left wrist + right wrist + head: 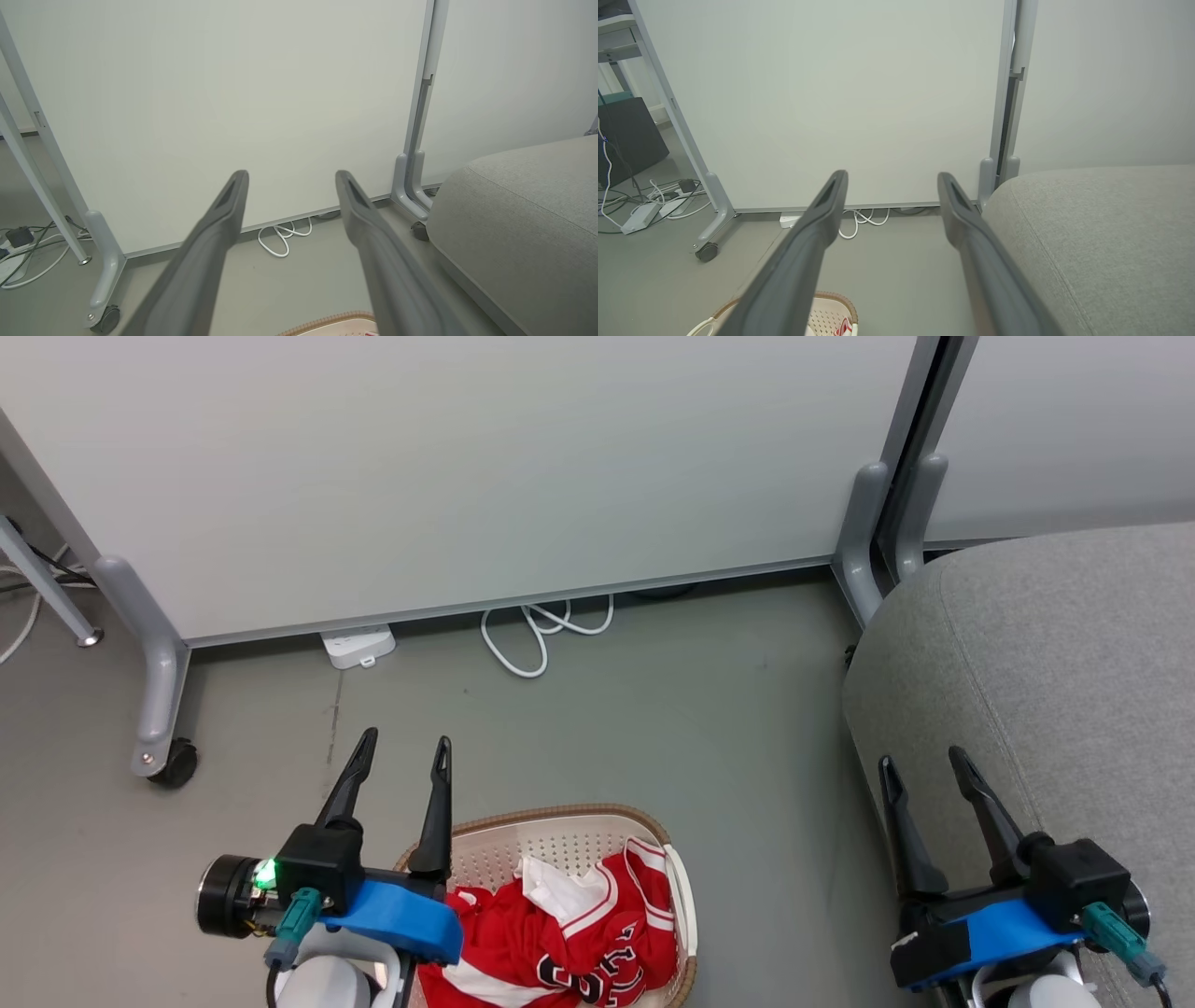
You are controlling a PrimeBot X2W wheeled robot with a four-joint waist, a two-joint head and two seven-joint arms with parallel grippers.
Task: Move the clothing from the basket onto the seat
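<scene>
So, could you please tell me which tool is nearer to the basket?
Left. The left tool overlaps the left rim of the basket in the head view; the right tool is well off to its right, by the seat.

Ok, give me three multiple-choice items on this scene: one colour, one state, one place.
1. The seat is: A grey, B blue, C brown.
2. The left tool and right tool are: A both shut, B both open and empty, C one holding cloth.
3. The clothing lies: A on the seat, B in the right tool, C in the basket.
Key: 1 A, its fabric is grey; 2 B, both stand spread with nothing between; 3 C, the red heap sits inside the rim.
</scene>
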